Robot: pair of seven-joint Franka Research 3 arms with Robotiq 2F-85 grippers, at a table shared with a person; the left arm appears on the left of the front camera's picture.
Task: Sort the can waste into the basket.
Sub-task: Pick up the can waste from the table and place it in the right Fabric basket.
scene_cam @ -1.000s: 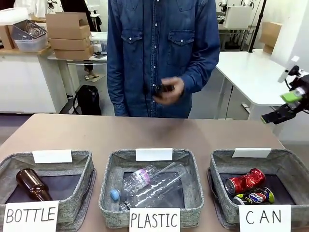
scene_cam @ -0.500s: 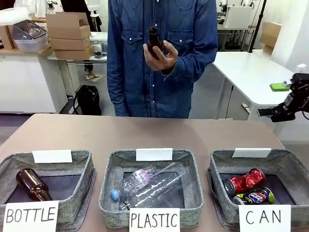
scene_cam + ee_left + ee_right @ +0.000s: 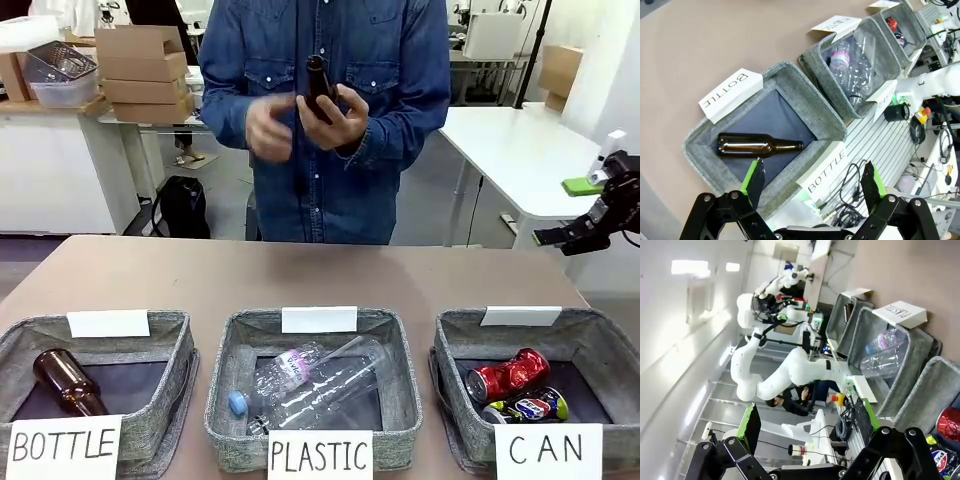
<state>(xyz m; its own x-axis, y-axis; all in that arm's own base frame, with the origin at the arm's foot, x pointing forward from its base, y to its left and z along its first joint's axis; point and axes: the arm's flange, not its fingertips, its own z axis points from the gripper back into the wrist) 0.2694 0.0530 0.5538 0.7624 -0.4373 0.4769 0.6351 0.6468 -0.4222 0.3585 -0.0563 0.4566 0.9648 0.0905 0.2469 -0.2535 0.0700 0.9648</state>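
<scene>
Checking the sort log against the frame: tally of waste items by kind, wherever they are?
Small metal drink cans: 2, crushed shiny red and dark multicoloured-print, both in the grey woven CAN basket.
Brown glass bottles: 2, one in the BOTTLE basket, one held by the person.
Clear plastic bottles: 2, in the PLASTIC basket.
Total: 6.

Brown table (image 3: 300, 270) carrying three grey baskets in a row: BOTTLE (image 3: 150, 410), PLASTIC (image 3: 400, 400), CAN (image 3: 455, 340).

Shiny crushed metal can waste (image 3: 507, 375); matt woven-fabric basket (image 3: 596, 345); paper sign (image 3: 548, 451).
</scene>
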